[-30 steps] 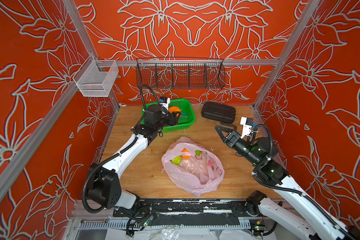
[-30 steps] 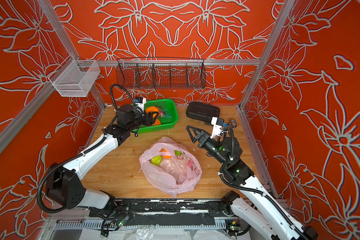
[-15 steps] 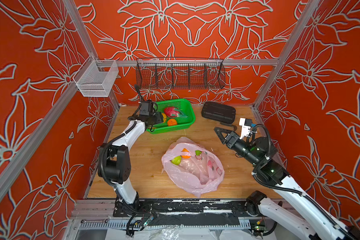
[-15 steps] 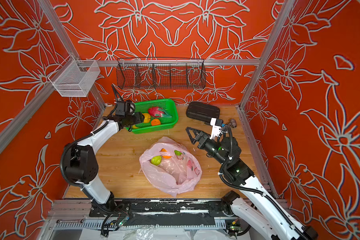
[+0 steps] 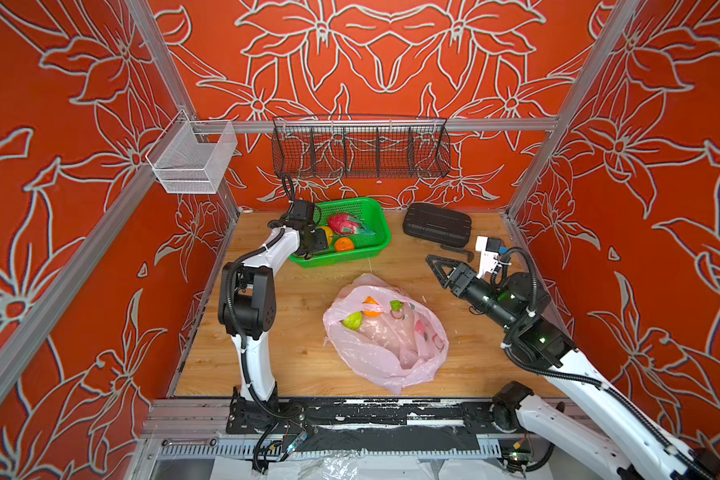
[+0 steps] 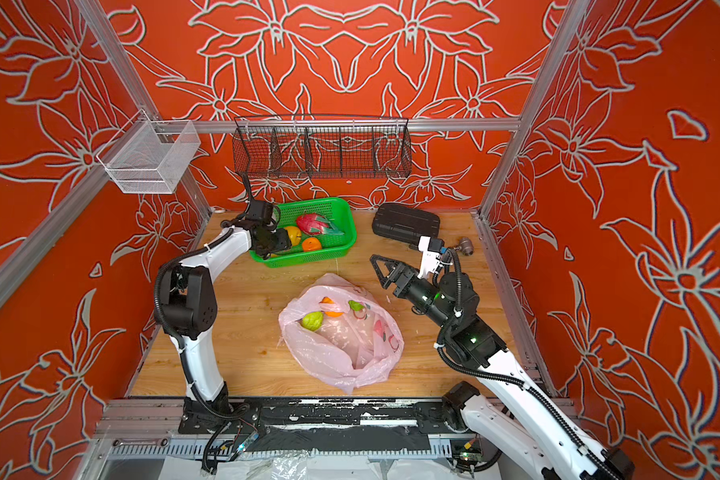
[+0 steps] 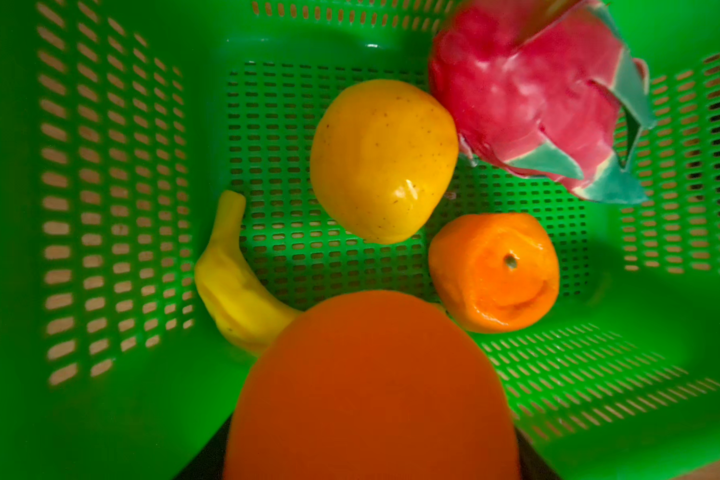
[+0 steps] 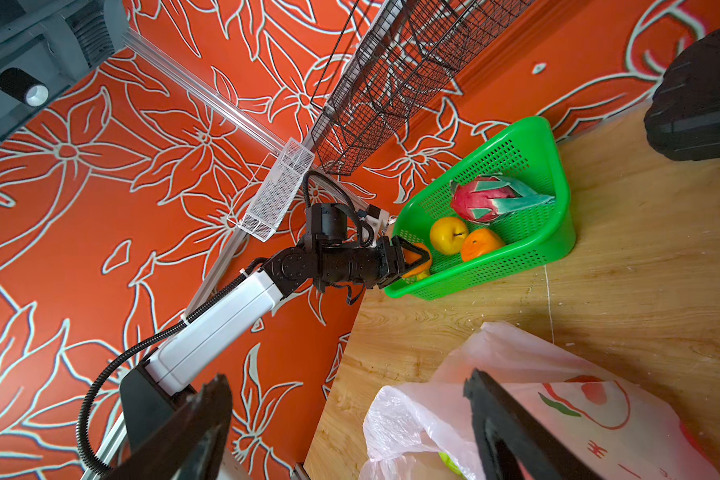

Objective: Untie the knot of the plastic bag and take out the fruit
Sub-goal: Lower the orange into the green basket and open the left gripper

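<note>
In both top views, your left gripper (image 5: 319, 246) is reaching over the near corner of the green basket (image 5: 385, 237). Whatever it is carrying is hidden beneath it here. The plastic bag (image 5: 385, 336) is lying on the boards well apart from those fingers. It is much nearer your right gripper (image 6: 380, 266), whose jaws are standing wide and empty just beside the bag's far edge. The bag is gaping, with a green pear (image 6: 312, 321) and a bagged orange (image 6: 331, 307) showing at the mouth. I cannot make out any knot. A black case (image 5: 437, 224) is sitting behind the right fingers, out of the way.

In the left wrist view, the held orange (image 7: 371, 395) is filling the gap between the fingers, clamped there. Beyond the fingertips, a yellow fruit (image 7: 383, 162), a dragon fruit (image 7: 528, 104), a small orange (image 7: 493, 272) and a banana (image 7: 233, 282) are crowding the basket floor. The orange is probably firm, smooth and apt to roll, so you are wanting a bare patch to drop it on.

In the right wrist view, the right fingers (image 8: 499, 428) are spread apart, with the bag's film lying just past their tips. That film is looking thin, slack and slippery. Pinch a fold at the rim, and take each fruit across its widest part.
</note>
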